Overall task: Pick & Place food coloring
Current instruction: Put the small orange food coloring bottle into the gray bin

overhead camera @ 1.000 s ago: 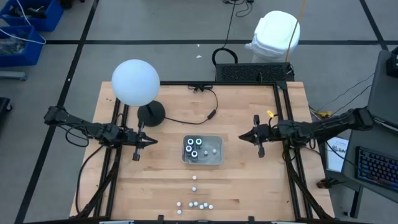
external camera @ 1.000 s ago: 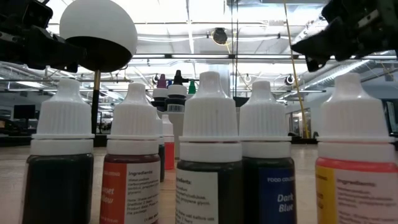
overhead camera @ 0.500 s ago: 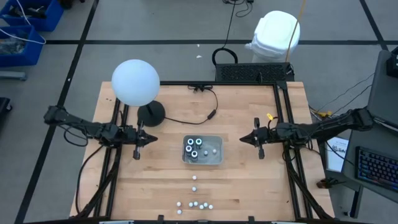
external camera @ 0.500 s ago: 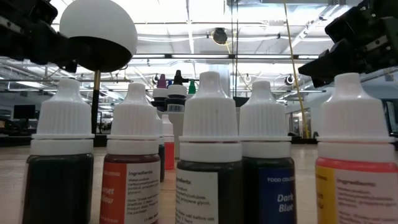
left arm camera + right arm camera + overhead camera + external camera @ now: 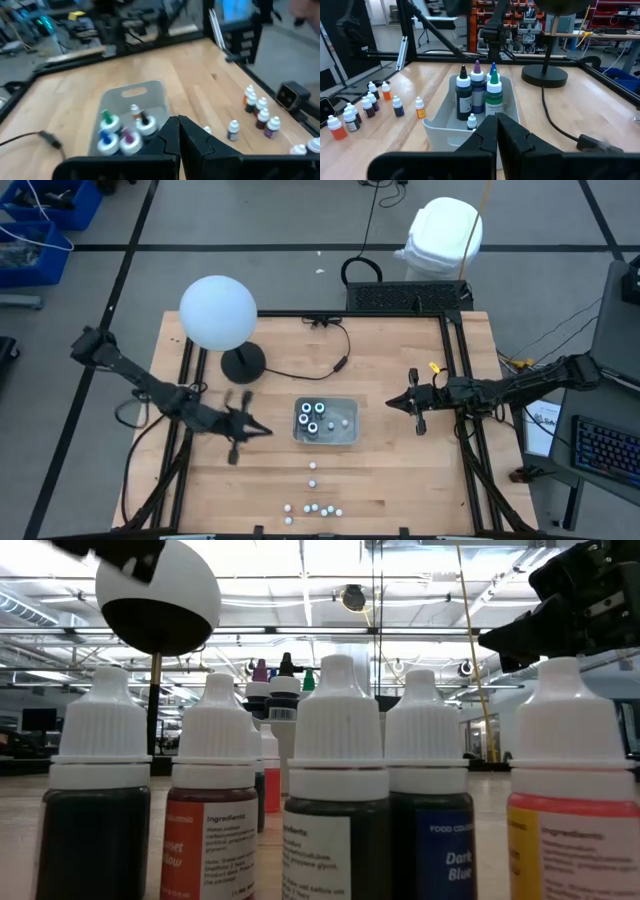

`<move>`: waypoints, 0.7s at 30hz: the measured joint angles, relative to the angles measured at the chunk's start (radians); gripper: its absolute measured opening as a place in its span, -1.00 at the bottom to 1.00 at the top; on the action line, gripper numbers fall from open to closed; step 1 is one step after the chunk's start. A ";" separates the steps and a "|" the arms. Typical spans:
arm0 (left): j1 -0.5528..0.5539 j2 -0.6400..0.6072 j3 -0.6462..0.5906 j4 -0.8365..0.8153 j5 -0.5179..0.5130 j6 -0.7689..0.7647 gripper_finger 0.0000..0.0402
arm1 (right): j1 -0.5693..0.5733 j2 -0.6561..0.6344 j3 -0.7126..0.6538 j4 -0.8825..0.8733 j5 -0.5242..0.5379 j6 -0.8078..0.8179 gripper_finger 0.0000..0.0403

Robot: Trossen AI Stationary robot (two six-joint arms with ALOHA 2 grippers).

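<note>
The food coloring comes in two sizes. Several larger bottles (image 5: 312, 416) stand upright in a clear grey tray (image 5: 349, 436), with two small bottles (image 5: 471, 122) among them. Several small white-capped bottles (image 5: 313, 507) stand on the table near its near edge, and two more (image 5: 313, 474) stand between them and the tray. The low view shows the small ones close up (image 5: 337, 790). My left gripper (image 5: 262, 431) is shut and hovers just left of the tray, pointing at it. My right gripper (image 5: 392, 404) is shut and hovers right of the tray.
A lamp with a white globe (image 5: 218, 312) stands on a round black base (image 5: 243, 363) at the far left, and its cable (image 5: 318, 372) runs behind the tray. Black frame rails (image 5: 458, 360) run along both sides of the table. Bare wood lies between tray and right gripper.
My left gripper has swung toward the table's near edge and to the right, ending close to the tray's left side and still shut. The bottles and the tray have not moved.
</note>
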 joint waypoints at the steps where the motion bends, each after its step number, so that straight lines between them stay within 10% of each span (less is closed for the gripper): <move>1: -0.009 0.064 0.062 -0.037 0.000 0.000 -0.98 | 0.000 0.000 0.000 0.002 0.000 -0.001 -1.00; 12: -0.014 0.710 0.797 -0.587 0.043 0.055 -0.89 | 0.001 0.004 0.000 0.033 -0.001 -0.001 -1.00; 21: 0.074 1.008 1.140 -0.762 0.341 0.267 -0.84 | 0.002 0.004 0.000 0.033 -0.001 -0.023 -1.00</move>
